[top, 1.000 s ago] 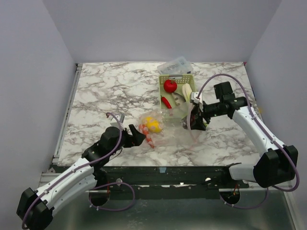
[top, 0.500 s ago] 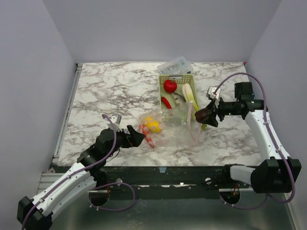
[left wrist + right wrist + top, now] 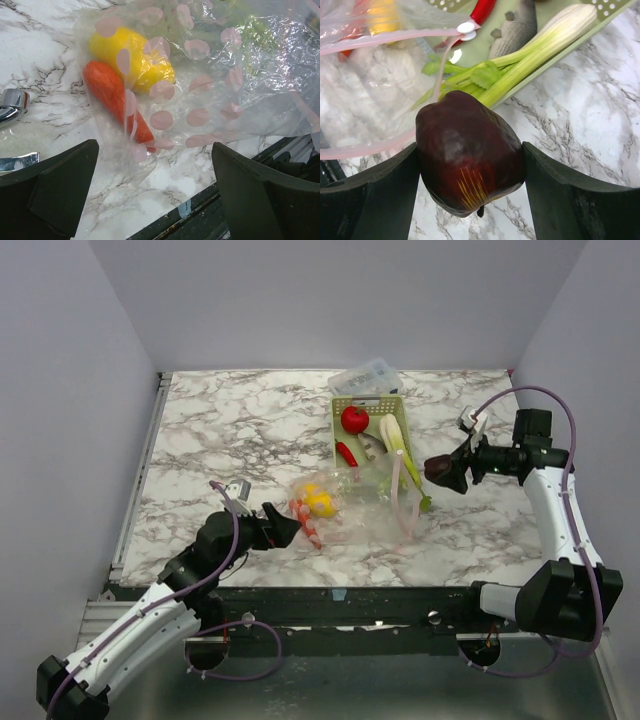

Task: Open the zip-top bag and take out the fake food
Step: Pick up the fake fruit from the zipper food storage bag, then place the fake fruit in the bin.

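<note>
While the right gripper (image 3: 446, 469) is clamping the dark purple beet (image 3: 470, 155) between its pads and holding it in the air just beside the pale green basket (image 3: 340, 403), the left gripper (image 3: 157, 175) is sitting low with its jaws spread wide. The near corner of the zip-top bag (image 3: 225, 95) is lying between them, pinched by neither. The bag is resting on the table (image 3: 220, 430) just in front of the basket, with the lemon (image 3: 132, 60) and the carrot (image 3: 112, 102) lying inside it. The beet is rounded and glossy, so it is probably risking a slip if the arm swings quickly, and it could roll away. With nothing pinning the bag, a reach into its mouth is likely to drag the whole bag along, and the pink zip strip (image 3: 380, 40) looping near the leek (image 3: 535, 55) could snag a finger.
</note>
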Robot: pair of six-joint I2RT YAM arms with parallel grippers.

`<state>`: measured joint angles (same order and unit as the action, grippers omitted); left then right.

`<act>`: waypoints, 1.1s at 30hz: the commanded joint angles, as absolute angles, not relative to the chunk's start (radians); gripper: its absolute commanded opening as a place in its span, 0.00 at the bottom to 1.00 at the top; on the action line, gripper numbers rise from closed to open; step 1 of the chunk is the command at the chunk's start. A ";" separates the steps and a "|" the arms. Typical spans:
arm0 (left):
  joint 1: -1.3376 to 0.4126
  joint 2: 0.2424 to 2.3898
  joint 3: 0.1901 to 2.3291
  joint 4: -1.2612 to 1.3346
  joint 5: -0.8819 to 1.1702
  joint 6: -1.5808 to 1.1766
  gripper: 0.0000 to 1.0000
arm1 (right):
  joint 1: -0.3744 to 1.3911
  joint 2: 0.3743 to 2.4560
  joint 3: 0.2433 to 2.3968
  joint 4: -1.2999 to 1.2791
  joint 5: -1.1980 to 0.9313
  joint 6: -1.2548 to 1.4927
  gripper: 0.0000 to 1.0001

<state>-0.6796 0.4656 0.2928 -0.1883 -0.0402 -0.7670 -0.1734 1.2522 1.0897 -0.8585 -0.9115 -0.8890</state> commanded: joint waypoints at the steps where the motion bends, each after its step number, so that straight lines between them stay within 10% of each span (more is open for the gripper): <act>1: -0.673 0.447 0.285 -0.208 -0.025 -0.746 0.99 | -0.178 1.215 1.043 -0.656 -0.861 -0.714 0.48; 33: -0.672 0.330 0.244 -0.250 -0.012 -0.781 0.99 | -0.045 1.612 1.155 -0.008 -0.856 -0.029 0.49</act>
<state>-0.6796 0.3557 0.2699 -0.2306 -0.0254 -0.7582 -0.0921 1.5608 1.0912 -0.0879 -0.8642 -0.1532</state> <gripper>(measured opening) 0.986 0.753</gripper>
